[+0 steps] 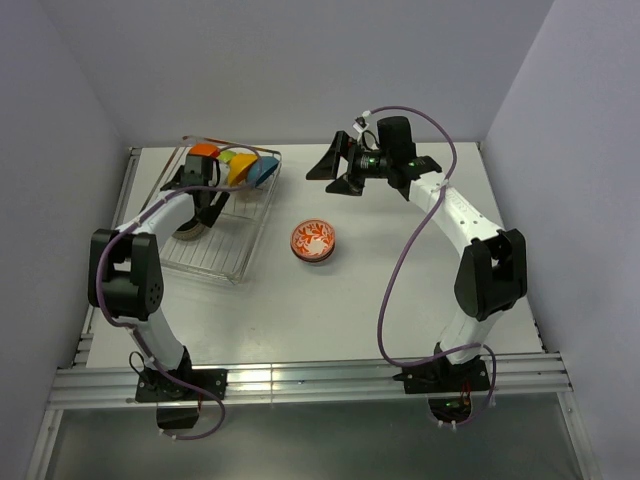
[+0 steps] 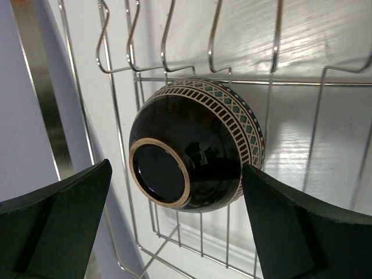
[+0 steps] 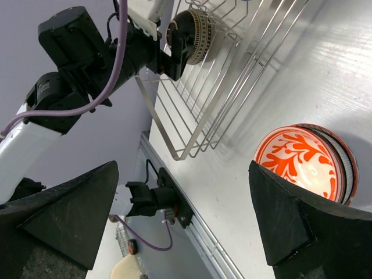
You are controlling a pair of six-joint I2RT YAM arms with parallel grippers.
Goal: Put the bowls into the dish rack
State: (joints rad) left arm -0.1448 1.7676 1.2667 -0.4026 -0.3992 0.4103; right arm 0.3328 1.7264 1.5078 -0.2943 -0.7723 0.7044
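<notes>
Only the left wrist view shows us the dark bowl (image 2: 197,145) foot-first, tipped in the dish rack (image 2: 174,70) between the left gripper (image 2: 176,168)'s wide-open jaws; the right gripper (image 3: 183,165) gapes empty.

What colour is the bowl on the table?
The bowl is orange with white swirls, best in right wrist view.
</notes>
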